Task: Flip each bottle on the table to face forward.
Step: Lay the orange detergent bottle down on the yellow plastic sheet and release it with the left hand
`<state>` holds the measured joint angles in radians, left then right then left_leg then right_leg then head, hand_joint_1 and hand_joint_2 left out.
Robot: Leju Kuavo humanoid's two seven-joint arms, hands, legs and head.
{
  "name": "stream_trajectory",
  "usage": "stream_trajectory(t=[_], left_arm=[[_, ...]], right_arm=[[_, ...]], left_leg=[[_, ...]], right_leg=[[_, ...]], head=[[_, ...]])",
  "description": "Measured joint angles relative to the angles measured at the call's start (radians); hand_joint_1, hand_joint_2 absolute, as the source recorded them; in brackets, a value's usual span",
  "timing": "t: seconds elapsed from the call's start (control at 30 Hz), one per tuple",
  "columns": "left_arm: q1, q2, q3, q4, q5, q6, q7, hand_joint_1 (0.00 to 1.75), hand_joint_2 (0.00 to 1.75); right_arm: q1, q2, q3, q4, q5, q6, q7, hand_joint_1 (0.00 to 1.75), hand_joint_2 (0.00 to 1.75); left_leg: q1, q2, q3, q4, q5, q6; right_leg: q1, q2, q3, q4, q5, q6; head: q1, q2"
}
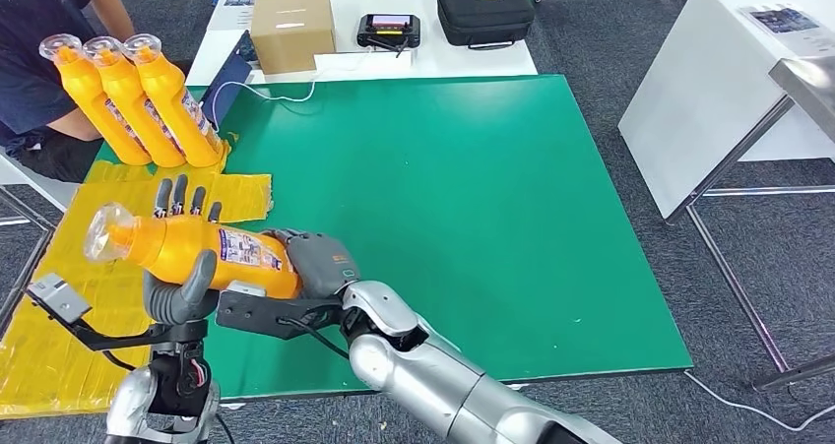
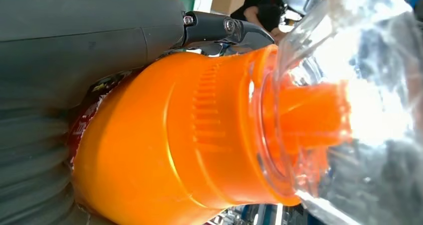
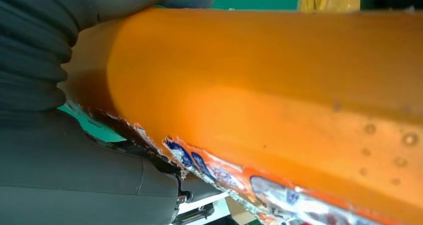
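Note:
An orange bottle (image 1: 187, 247) with a clear cap lies sideways in the air above the table's front left corner, cap pointing left. My left hand (image 1: 180, 296) is open around the shoulder, thumb in front and fingers (image 1: 182, 198) behind. My right hand (image 1: 317, 262) holds its base end. The left wrist view has the orange bottle (image 2: 189, 145) against my left hand (image 2: 75, 40). In the right wrist view the labelled body of the orange bottle (image 3: 274, 95) presses on my right hand (image 3: 60, 175). Three more orange bottles (image 1: 133, 99) stand side by side at the far left.
A yellow mat (image 1: 59, 346) covers the left strip of the green table (image 1: 473, 218). A person (image 1: 39, 31) sits at the far left. Behind are a cardboard box (image 1: 292, 29), a black case (image 1: 485, 11) and a small device (image 1: 389, 29). A white table (image 1: 729, 70) stands right.

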<state>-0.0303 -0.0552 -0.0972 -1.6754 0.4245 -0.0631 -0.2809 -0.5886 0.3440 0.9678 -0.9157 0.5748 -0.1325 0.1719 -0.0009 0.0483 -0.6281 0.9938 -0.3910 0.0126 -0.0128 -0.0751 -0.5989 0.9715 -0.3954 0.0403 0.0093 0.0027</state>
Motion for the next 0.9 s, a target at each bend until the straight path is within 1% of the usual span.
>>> stream_trajectory(t=[0.03,0.13,0.17,0.43,0.73,0.87,0.9], left_arm=[[0.003,0.002,0.005,0.000,-0.007,0.000,0.000,0.13,1.75],[0.010,0.005,0.018,0.000,-0.021,-0.001,-0.001,1.43,1.75],[0.012,0.006,0.022,0.000,-0.023,-0.003,-0.003,1.75,1.75],[0.018,0.008,0.043,0.000,-0.034,-0.034,-0.030,1.75,1.75],[0.021,0.010,0.068,0.000,-0.027,-0.095,-0.036,1.75,1.75],[0.020,0.011,0.076,0.000,-0.024,-0.118,-0.031,1.75,1.75],[0.019,0.011,0.078,0.000,-0.026,-0.123,-0.030,1.75,1.75]], right_arm=[[0.000,0.000,0.008,-0.004,0.000,0.002,0.002,1.74,1.75],[0.000,-0.001,0.024,-0.024,0.000,0.013,0.016,1.73,1.75],[0.000,-0.002,0.028,-0.030,-0.001,0.018,0.021,1.72,1.75],[-0.002,-0.012,0.043,-0.049,-0.010,0.030,0.026,1.75,1.75],[-0.005,-0.007,0.043,-0.039,-0.016,0.025,0.026,1.75,1.75],[-0.005,-0.006,0.042,-0.031,-0.013,-0.006,0.020,0.00,1.75],[-0.004,-0.007,0.040,-0.030,-0.006,-0.025,0.014,0.00,1.75]], left_leg=[[0.000,0.000,0.000,0.000,0.000,0.000],[0.000,0.000,0.000,0.000,0.000,0.000],[0.000,0.000,0.000,0.000,0.000,0.000],[0.000,0.000,0.000,0.000,0.000,0.000],[0.000,0.000,0.000,0.000,0.000,0.000],[0.000,0.000,0.000,0.000,0.000,0.000],[0.000,0.000,0.000,0.000,0.000,0.000]], right_leg=[[0.000,0.000,0.000,0.000,0.000,0.000],[0.000,0.000,0.000,0.000,0.000,0.000],[0.000,0.000,0.000,0.000,0.000,0.000],[0.000,0.000,0.000,0.000,0.000,0.000],[0.000,0.000,0.000,0.000,0.000,0.000],[0.000,0.000,-0.001,0.000,0.000,0.000],[0.000,0.000,-0.001,0.000,0.000,0.000]], head=[[0.000,0.000],[0.000,0.000],[0.000,0.000],[0.000,0.000],[0.000,0.000],[0.000,0.000],[0.000,0.000]])
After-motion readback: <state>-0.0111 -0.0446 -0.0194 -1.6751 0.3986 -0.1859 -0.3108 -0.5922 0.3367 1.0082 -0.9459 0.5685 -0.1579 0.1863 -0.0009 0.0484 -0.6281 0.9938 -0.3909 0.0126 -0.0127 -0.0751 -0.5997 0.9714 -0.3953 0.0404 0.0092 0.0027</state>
